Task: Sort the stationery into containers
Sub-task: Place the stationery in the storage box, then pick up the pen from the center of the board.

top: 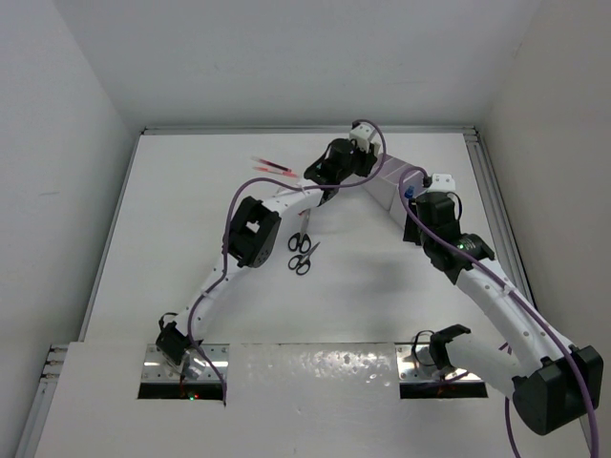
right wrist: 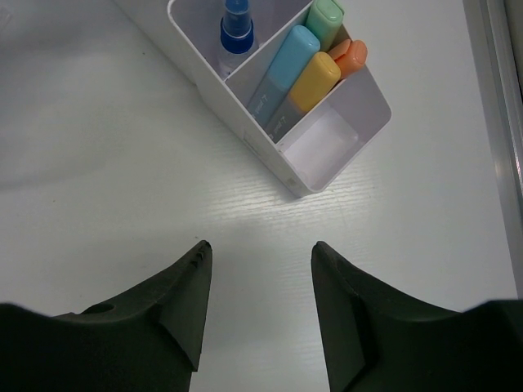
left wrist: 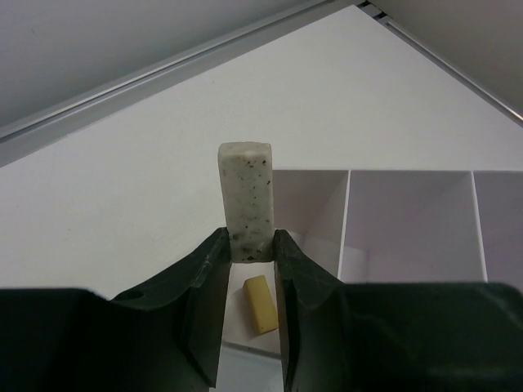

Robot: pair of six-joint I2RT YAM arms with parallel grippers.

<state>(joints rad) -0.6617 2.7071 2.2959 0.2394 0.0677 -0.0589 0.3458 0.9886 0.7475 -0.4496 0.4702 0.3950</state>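
Observation:
My left gripper [left wrist: 249,238] is shut on a speckled beige eraser [left wrist: 245,200], held upright above the end compartment of the white organiser [left wrist: 347,212]. A yellow eraser [left wrist: 261,304] lies in that compartment. In the top view the left gripper [top: 325,170] is at the far middle beside the organiser [top: 389,194]. My right gripper [right wrist: 260,247] is open and empty over bare table, just short of the organiser's [right wrist: 327,139] other end, which holds a blue-capped bottle [right wrist: 237,28] and several pastel highlighters [right wrist: 315,82]. It also shows in the top view [top: 420,215].
Two black-handled scissors [top: 301,250] lie on the table under the left arm. Red pens [top: 272,169] lie at the far left of the organiser. A metal rail [right wrist: 498,122] runs along the table's right edge, with walls behind and beside.

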